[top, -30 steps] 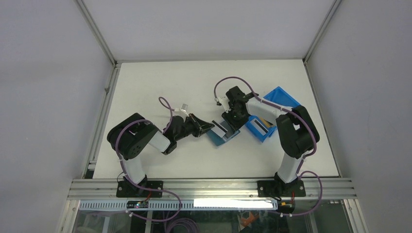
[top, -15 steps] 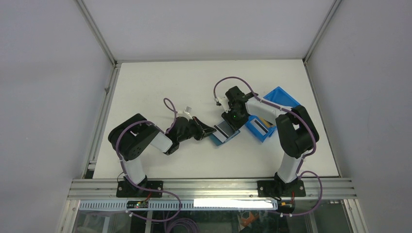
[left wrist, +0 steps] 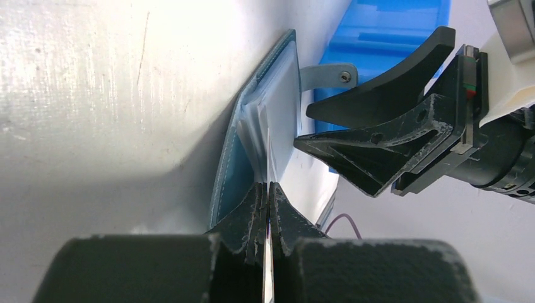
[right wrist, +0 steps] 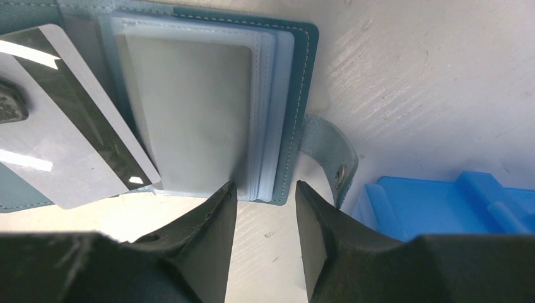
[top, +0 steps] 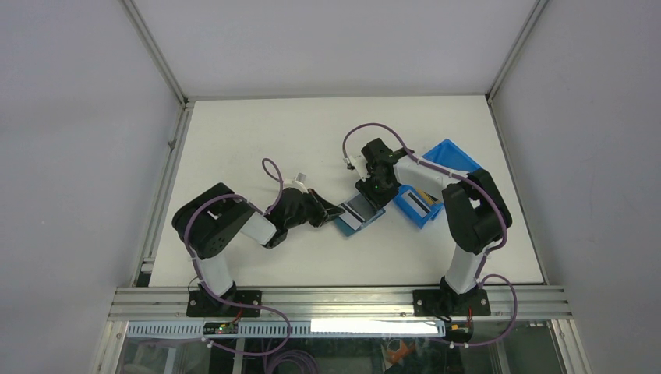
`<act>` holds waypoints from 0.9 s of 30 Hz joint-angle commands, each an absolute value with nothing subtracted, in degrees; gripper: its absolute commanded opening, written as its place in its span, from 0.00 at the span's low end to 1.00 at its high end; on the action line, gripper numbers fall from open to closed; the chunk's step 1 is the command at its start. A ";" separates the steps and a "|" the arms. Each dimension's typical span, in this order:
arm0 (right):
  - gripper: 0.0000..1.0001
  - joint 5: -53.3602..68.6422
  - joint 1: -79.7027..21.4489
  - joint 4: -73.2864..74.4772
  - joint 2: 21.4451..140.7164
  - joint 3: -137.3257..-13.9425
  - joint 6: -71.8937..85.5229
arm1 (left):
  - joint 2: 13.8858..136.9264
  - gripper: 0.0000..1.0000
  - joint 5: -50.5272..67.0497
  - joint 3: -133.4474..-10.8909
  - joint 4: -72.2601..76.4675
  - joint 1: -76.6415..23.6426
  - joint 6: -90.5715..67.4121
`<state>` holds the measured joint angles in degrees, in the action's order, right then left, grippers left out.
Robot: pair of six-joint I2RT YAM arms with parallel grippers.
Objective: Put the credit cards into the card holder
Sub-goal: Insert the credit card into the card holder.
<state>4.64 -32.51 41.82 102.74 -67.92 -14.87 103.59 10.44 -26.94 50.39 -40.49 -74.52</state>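
Step in hand: card insertion, not yet seated.

- Left tool [left wrist: 267, 189] was clamped shut on one credit card [right wrist: 69, 145], gripped by its edge. The card was white with a black magnetic stripe.
- The card lay slanted over the left half of the card holder [right wrist: 301, 95], with one corner at the edge of the clear sleeves [right wrist: 189, 113]. I couldn't tell whether that corner had entered a pocket.
- The card holder lay open and flat on the table [right wrist: 410, 76], snap tab [right wrist: 331, 158] sticking out toward the blue bin [right wrist: 441, 208] just beside it.
- Right tool [right wrist: 264, 189] had its jaws apart and gripped nothing. It sat low at the holder's near edge, one finger at the sleeve stack and the other just outside the teal cover. Looked like bracing, but contact wasn't clear.
- More cards [top: 417, 204] sat in the bin, so my guess is the task was early to midway.

Next move, as I judge it:
- Square the card's leading edge to a sleeve mouth.
- Slide it in low and flat while the right tool keeps the holder from skating.
- Release only once most of the card is inside.
- Risk: the card rides over the top of the sleeves, or pushes the whole holder along.

Labels: no brand, number or text was legible on the card, holder or bin. The stripe was the only marking.
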 commanded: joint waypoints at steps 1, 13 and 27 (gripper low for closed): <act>0.43 3.69 -33.13 39.90 103.56 -68.98 -14.15 | 100.38 0.00 7.84 -27.53 48.87 -41.25 -72.09; 0.42 3.73 -33.16 40.03 103.54 -69.12 -14.09 | 100.01 0.00 7.23 -28.63 47.31 -41.94 -71.99; 0.42 3.78 -33.22 40.07 103.27 -69.05 -13.89 | 101.52 0.00 6.25 -31.03 44.69 -43.01 -71.10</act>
